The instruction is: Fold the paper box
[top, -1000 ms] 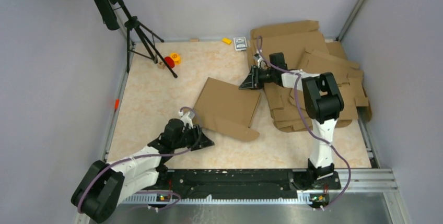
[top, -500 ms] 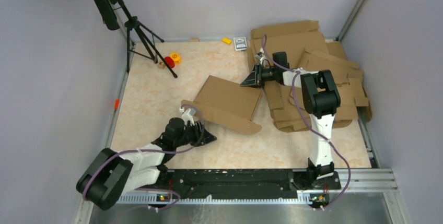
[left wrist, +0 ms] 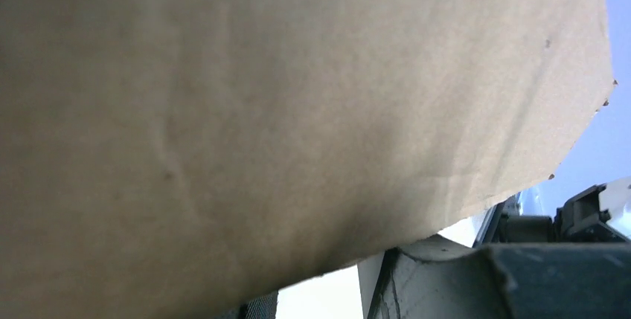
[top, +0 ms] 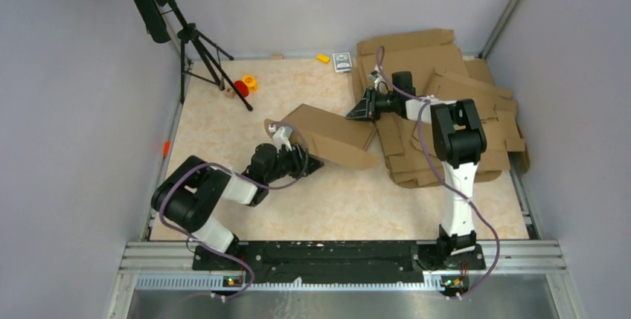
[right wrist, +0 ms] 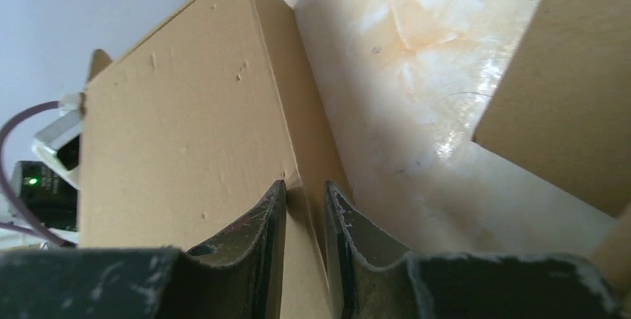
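Observation:
The paper box [top: 331, 137], a brown cardboard blank, stands tilted in the middle of the table with its near edge lifted. My left gripper [top: 303, 161] is under that near-left edge. In the left wrist view the cardboard's face [left wrist: 283, 111] fills the frame and hides the fingertips. One dark finger [left wrist: 543, 282] shows at the lower right, with bright table in the gap beside it, so the jaws stand apart. My right gripper [top: 361, 111] is at the box's far right corner. Its fingers [right wrist: 274, 215] are shut on a panel edge [right wrist: 301, 207] of the box [right wrist: 186, 126].
A pile of like cardboard blanks [top: 454, 103] fills the back right corner. A black tripod [top: 197, 44] stands at the back left, with a red piece [top: 241, 88] and a yellow piece [top: 251, 81] by its foot. A small card box [top: 341, 62] lies at the back edge.
My left arm swung forward and pushed the box's near edge up, so the flat blank now stands tilted. The right fingers narrowed onto the far corner.

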`<state>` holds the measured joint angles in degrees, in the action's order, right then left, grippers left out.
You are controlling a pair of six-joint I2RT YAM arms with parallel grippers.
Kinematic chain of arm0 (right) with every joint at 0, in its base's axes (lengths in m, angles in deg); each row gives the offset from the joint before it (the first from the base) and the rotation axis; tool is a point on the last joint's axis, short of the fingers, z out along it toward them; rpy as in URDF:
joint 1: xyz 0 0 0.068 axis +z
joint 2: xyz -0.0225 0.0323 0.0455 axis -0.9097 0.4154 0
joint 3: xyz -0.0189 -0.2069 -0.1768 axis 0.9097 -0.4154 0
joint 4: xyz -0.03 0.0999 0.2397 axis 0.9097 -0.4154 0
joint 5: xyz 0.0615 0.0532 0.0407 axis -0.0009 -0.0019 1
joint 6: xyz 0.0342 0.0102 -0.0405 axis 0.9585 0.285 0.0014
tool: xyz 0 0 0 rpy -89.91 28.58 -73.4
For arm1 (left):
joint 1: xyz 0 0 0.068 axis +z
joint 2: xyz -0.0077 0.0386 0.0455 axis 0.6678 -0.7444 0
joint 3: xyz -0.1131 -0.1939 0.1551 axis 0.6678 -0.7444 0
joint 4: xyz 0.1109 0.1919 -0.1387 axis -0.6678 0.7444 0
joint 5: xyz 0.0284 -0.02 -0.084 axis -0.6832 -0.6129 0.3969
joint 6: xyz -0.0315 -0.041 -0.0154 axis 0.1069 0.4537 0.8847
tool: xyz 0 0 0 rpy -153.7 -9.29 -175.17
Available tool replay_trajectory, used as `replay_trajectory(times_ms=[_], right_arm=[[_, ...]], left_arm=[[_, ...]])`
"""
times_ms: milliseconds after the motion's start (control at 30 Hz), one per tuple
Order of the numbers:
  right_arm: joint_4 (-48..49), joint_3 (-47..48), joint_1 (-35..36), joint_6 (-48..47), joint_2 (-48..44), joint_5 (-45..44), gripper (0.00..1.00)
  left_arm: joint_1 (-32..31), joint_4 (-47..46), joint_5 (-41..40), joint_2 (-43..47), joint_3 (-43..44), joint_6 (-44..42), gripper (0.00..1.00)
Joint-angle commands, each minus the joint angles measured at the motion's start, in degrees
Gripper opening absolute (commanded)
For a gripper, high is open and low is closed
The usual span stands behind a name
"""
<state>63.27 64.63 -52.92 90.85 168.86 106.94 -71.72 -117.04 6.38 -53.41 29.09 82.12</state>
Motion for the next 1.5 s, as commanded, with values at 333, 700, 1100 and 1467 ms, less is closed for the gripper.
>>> replay_trajectory(times_ms=[333,700,1100,1467], right_arm=[[-0.24,-8.62,1.65,-3.94,-5.31,-3.74,0.24],[2.88,-21.91,7.35,-3.38,-18.47,-7.41,0.28],[-4.83,-23.66,13.30,-5.75,-27.63,-14.38,0.29],[-7.94,-27.14,16.57,-5.33,-33.79,-21.44,0.30]], left_arm=[[-0.20,6.92,-0.60,3.88,12.39,-4.26,0.38],[-0.21,17.11,0.82,12.79,12.34,-5.24,0.37],[-0.23,28.37,2.14,23.27,8.16,-8.04,0.39],[-0.17,35.93,3.52,28.39,7.78,-11.79,0.40]])
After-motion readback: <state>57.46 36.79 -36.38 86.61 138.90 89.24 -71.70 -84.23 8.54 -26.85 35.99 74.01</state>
